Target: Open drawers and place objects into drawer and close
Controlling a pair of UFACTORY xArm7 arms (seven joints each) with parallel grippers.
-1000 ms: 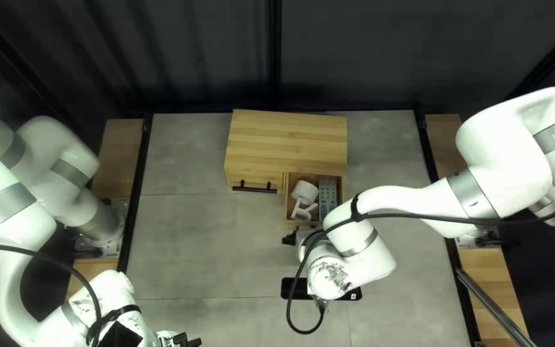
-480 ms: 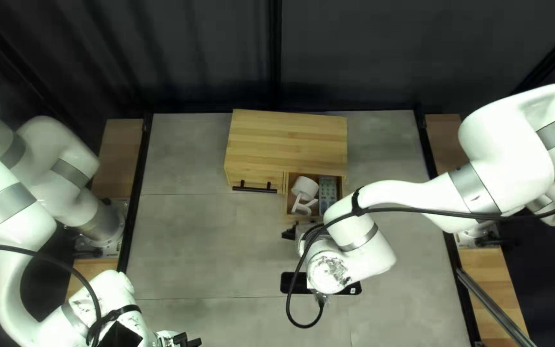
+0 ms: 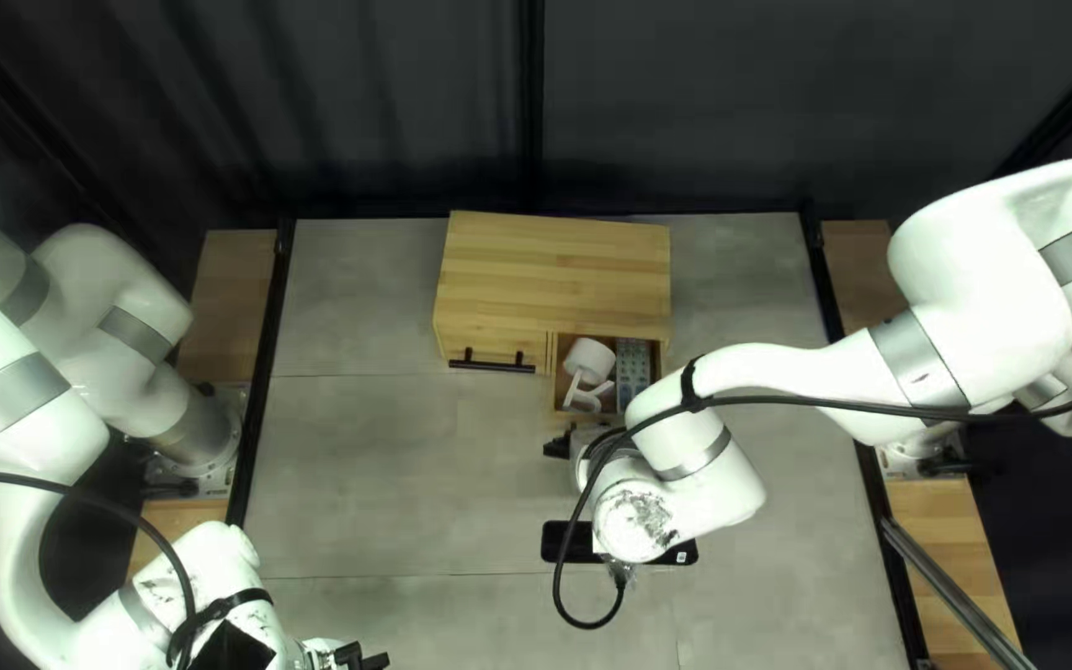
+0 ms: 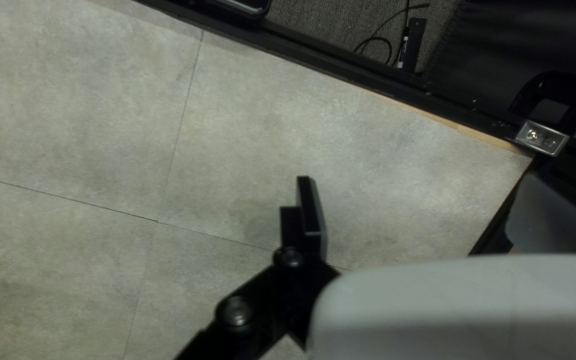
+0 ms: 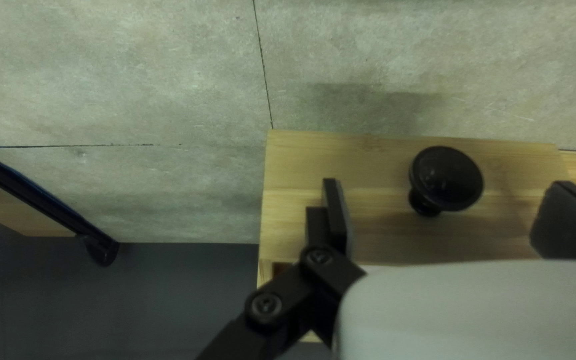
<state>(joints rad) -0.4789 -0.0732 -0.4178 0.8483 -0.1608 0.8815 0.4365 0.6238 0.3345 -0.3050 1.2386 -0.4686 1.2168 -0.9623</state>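
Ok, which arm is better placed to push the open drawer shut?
Right, I'd say. My right gripper is at the open drawer's front, its parted fingers on either side of the black knob. My left gripper hangs over the table, well away from the drawer.
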